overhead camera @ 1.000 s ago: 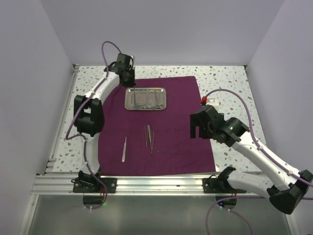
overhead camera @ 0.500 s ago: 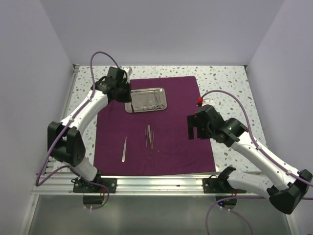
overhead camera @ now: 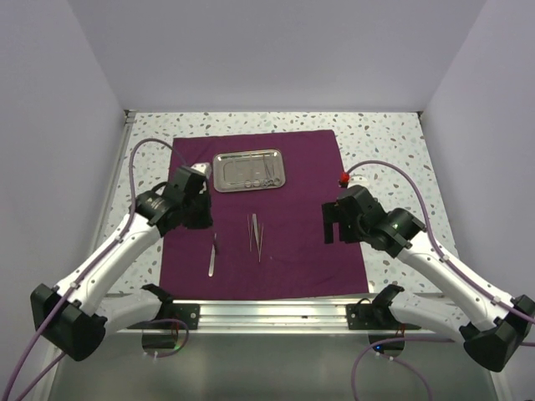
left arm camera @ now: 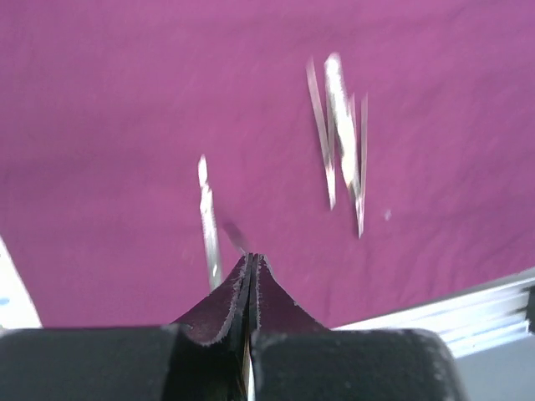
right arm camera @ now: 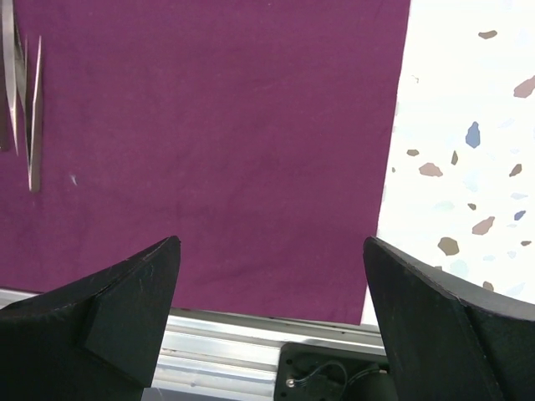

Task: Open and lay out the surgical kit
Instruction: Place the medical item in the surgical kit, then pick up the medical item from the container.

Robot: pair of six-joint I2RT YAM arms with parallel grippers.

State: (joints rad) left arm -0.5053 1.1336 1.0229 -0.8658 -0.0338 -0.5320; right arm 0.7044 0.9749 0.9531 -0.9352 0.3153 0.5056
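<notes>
The dark purple cloth [overhead camera: 301, 242] lies spread flat on the table. The shiny steel tray [overhead camera: 248, 170] sits on its far part, with thin instruments in it that are too small to make out. A single scalpel lies on the cloth's left part, and a few thin silver instruments [overhead camera: 256, 234] lie together at the middle. My left gripper [overhead camera: 203, 220] is shut and empty, well above the cloth [left arm camera: 125, 100] by the scalpel [left arm camera: 208, 225]. My right gripper [overhead camera: 333, 227] is open and empty over the cloth's right edge [right arm camera: 209, 125].
The speckled white tabletop [overhead camera: 384, 134] shows around the cloth. An aluminium rail [overhead camera: 276, 313] runs along the near edge and also shows in the right wrist view [right arm camera: 251, 351]. White walls close in the left, back and right.
My left arm has swung from the tray's left end toward the near side and now sits by the single scalpel. The tray has not moved. My right arm has barely moved.
</notes>
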